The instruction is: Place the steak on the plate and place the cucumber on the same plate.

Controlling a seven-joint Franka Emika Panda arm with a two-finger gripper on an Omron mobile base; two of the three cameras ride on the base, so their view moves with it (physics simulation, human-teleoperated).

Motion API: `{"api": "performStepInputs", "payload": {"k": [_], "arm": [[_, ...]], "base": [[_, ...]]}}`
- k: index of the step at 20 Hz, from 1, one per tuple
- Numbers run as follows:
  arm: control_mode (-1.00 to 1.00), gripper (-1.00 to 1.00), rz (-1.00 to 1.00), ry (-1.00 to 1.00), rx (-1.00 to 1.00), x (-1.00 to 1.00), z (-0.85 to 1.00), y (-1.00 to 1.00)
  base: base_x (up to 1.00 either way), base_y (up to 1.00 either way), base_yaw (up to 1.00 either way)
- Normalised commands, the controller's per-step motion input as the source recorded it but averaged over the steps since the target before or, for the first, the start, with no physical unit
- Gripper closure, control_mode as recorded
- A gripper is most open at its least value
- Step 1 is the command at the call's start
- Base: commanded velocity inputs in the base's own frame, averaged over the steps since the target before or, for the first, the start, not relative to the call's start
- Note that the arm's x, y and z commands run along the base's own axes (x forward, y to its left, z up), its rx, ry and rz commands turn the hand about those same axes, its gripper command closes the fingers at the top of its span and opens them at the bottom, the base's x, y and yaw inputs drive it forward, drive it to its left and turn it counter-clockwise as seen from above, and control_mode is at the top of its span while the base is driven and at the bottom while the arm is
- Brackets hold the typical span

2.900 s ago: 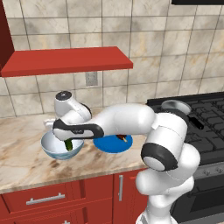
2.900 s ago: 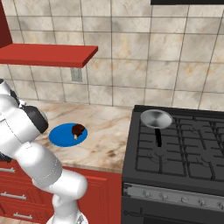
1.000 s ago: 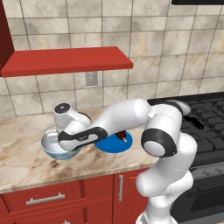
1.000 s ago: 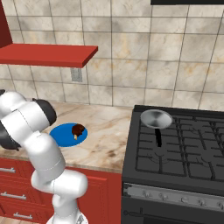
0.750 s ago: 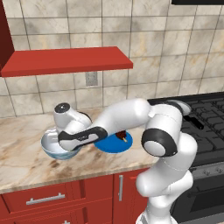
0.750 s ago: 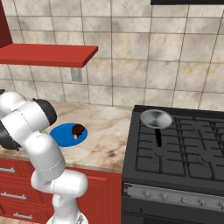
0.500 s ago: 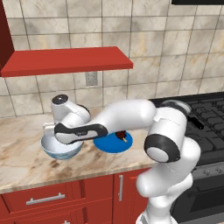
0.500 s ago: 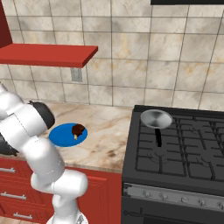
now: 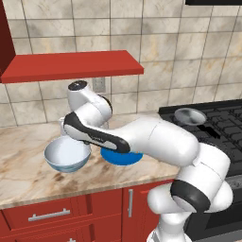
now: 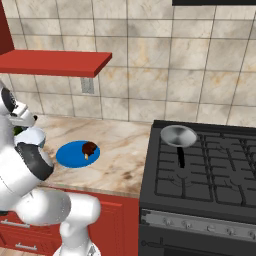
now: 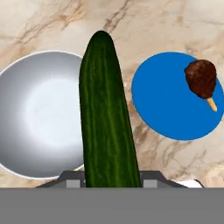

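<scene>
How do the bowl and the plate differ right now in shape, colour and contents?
The bowl is deep, pale grey-white and holds nothing; the plate is flat, bright blue and carries the steak near its rim. The held cucumber crosses the bowl's edge in the hand view, not the plate's. Both are round and sit on the counter.

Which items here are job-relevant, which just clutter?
Job:
cucumber, held in the pincer
steak, already on the plate
plate, blue, on the counter

Clutter:
pale bowl beside the plate
frying pan on the stove
red shelf
</scene>
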Motion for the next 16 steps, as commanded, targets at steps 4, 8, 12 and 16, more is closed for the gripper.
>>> {"api": "performStepInputs", "payload": {"k": [4,8,12,16], "arm": [[-1.0,1.0,0.3,0.0,0.04,-0.55,0.09,-1.0],[-1.0,1.0,0.39,0.0,0.01,-0.09,-0.08,-1.0],[-1.0,1.0,0.3,0.16,-0.01,0.31,-0.16,-0.8],[-1.0,1.0,0.01,0.04,-0.04,0.46,-0.37,-0.37]], "base": [[0.0,0.0,0.0],[0.0,0.0,0.0],[0.0,0.0,0.0],[0.0,0.0,0.0]]}}
